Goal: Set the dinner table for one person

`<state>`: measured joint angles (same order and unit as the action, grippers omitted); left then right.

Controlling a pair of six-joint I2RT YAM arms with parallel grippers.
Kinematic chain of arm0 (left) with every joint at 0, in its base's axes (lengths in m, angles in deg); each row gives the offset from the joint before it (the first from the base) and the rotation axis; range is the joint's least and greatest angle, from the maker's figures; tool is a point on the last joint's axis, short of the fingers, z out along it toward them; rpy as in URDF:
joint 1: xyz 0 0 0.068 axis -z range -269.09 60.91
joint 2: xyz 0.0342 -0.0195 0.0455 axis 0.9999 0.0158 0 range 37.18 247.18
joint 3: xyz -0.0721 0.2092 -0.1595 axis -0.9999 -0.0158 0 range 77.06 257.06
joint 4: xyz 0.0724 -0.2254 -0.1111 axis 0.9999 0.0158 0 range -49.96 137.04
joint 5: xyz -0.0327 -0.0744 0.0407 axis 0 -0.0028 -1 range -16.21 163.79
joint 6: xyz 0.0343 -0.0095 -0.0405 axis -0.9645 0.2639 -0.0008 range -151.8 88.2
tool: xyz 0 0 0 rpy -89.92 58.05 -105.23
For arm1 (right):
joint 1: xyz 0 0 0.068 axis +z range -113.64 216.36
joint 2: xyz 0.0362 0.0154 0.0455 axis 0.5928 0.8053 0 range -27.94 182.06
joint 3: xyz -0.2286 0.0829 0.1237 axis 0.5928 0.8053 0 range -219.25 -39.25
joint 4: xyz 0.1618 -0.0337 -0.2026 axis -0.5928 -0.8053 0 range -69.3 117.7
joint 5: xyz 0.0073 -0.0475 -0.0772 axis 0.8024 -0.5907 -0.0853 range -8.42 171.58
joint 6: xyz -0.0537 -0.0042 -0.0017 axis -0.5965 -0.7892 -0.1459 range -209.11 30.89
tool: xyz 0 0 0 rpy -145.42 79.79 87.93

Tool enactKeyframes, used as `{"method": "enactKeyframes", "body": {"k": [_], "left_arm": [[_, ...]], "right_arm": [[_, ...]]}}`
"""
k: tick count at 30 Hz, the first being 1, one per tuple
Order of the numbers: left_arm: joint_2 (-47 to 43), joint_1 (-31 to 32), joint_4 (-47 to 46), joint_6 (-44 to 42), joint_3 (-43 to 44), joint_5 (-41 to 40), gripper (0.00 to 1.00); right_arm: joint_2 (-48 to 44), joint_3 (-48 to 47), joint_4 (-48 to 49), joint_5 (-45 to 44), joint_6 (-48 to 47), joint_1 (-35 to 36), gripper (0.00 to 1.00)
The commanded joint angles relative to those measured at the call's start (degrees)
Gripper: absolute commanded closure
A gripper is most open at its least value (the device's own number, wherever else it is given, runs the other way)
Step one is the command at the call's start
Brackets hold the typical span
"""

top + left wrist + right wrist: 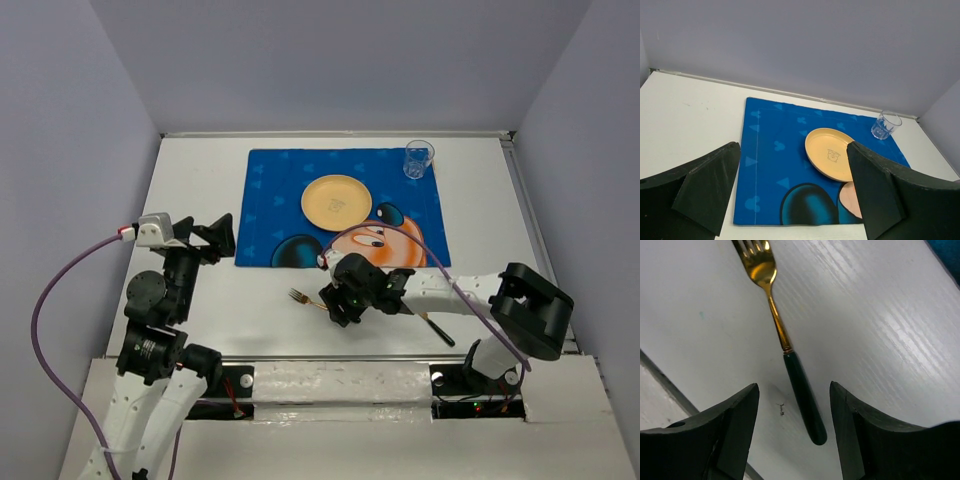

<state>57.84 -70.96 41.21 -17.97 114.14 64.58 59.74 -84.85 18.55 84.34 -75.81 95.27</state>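
A: Where do you stand?

B: Your left pincer (792, 185) hangs spread and empty over the left of the white surface (200, 180). That surface runs wall to wall under everything. Near its front edge lies the fork (771, 305). Your right pincer (794, 390) straddles its dark handle, jaws apart and holding nothing.

A: Which step?

B: Fork pickup, I'd judge. Lower, close on the handle, then carry it left of the plate (336, 201).

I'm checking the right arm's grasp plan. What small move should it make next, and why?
Probably lower the right gripper and close it on the fork: the gripper is open, the fork's dark handle lies flat on the table between its fingers, not yet held.
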Motion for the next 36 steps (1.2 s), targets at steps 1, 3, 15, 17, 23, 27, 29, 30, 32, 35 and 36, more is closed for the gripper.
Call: {"method": "enactKeyframes", "body": {"k": [1, 3, 15, 17, 23, 27, 29, 30, 32, 35, 36], "left_arm": [[1.1, -0.6, -2.3, -0.3, -0.3, 0.9, 0.01], [1.2, -0.9, -2.5, -0.2, -0.3, 1.0, 0.01], [2.3, -1.8, -2.8, 0.1, -0.3, 2.4, 0.01], [2.1, -1.8, -2.8, 0.1, -0.3, 2.4, 0.01], [1.8, -2.0, -2.8, 0.0, -0.3, 2.1, 0.01], [1.6, -2.1, -2.8, 0.1, -0.3, 2.2, 0.01], [1.3, -2.2, -2.8, 0.3, -0.3, 2.3, 0.01], [1.3, -2.2, -2.8, 0.2, -0.3, 2.1, 0.01], [1.1, -2.2, -2.8, 0.2, -0.3, 2.0, 0.01], [1.0, -2.2, -2.7, 0.1, -0.3, 2.1, 0.01], [0.9, -2.3, -2.7, 0.2, -0.3, 2.2, 0.01]], "right_arm": [[2.1, -0.2, 0.3, -4.3, -1.0, 0.3, 0.38], [3.1, -0.4, 0.2, -4.2, -1.2, 0.3, 0.44], [9.8, -6.2, -3.0, -6.4, -1.3, 7.1, 0.91], [9.3, -7.7, -3.0, -5.9, -1.1, 7.8, 0.96], [5.1, -13.2, -2.8, -6.1, -0.5, 7.8, 1.0], [5.2, -18.9, -2.2, -9.4, 0.2, 7.8, 1.0], [7.1, -22.7, -1.8, -10.5, 0.7, 7.2, 1.0], [9.7, -24.3, -1.8, -12.3, 1.1, 6.6, 1.0], [11.4, -26.7, -1.9, -13.4, 1.4, 5.9, 1.0], [12.2, -28.7, 0.0, -15.5, 2.9, 3.4, 1.0], [12.3, -28.9, 0.0, -15.8, 3.7, 2.4, 1.0]]}}
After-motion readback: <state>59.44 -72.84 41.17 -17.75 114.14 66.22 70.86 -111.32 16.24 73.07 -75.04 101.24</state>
